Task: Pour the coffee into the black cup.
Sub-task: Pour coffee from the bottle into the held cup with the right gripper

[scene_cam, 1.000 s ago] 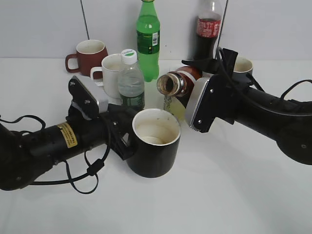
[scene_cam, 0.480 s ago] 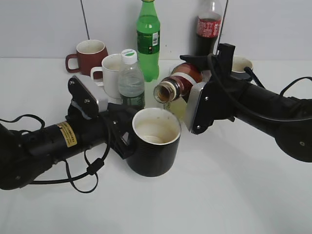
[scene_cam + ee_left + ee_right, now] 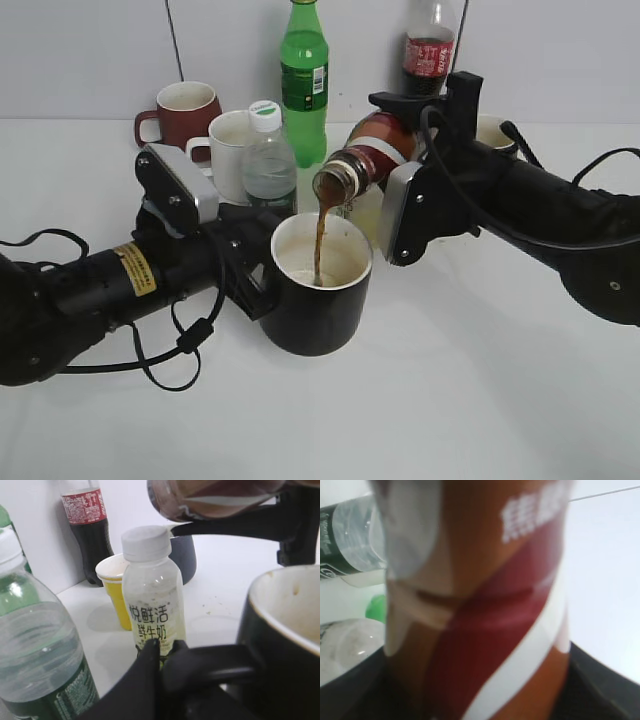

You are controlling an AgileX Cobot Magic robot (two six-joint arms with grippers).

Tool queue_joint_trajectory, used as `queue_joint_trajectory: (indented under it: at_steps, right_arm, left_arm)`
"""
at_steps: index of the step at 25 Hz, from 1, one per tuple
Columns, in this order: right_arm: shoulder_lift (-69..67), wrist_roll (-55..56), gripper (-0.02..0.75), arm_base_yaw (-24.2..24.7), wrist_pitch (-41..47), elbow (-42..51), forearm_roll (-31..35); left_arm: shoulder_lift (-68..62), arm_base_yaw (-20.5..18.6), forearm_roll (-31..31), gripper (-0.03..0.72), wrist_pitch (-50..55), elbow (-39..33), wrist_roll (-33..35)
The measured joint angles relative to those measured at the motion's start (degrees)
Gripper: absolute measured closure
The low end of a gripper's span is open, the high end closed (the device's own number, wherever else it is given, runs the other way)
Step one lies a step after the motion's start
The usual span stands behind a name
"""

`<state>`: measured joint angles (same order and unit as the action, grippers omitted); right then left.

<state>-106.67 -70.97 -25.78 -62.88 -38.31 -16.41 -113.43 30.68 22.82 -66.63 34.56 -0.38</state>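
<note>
The black cup [image 3: 318, 300] stands at the table's middle; its rim shows in the left wrist view [image 3: 282, 610]. My left gripper [image 3: 250, 285] is shut on its handle [image 3: 210, 667]. My right gripper [image 3: 405, 150] is shut on the brown coffee bottle [image 3: 368, 155] and holds it tilted, mouth down, over the cup. A brown stream of coffee [image 3: 320, 245] falls from the bottle's mouth into the cup. The bottle fills the right wrist view [image 3: 475, 605] and shows at the top of the left wrist view [image 3: 210, 497].
Behind the cup stand a water bottle [image 3: 268, 165], a white mug [image 3: 230, 150], a dark red mug [image 3: 182, 115], a green bottle [image 3: 303, 80] and a cola bottle [image 3: 428, 60]. A yellow cup [image 3: 117, 587] and a small milk bottle [image 3: 152, 595] stand close behind.
My right gripper has tipped the bottle further, mouth lower over the cup. Coffee now streams into the cup, where before none was falling. The left arm and cup have shifted slightly.
</note>
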Motion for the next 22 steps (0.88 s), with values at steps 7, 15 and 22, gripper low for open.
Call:
queue_joint_trajectory:
  at_steps: [7, 15, 22]
  right_arm:
    - [0.0, -2.4, 0.233, 0.0, -0.2, 0.0, 0.6]
    - [0.0, -5.7, 0.233, 0.0, -0.3, 0.0, 1.1]
    - [0.0, -6.7, 0.233, 0.0, -0.5, 0.0, 2.1]
  left_arm:
    - [0.1, 0.0, 0.0, 0.645, 0.0, 0.0, 0.0]
    - [0.1, 0.0, 0.0, 0.645, 0.0, 0.0, 0.0]
    - [0.1, 0.0, 0.0, 0.645, 0.0, 0.0, 0.0]
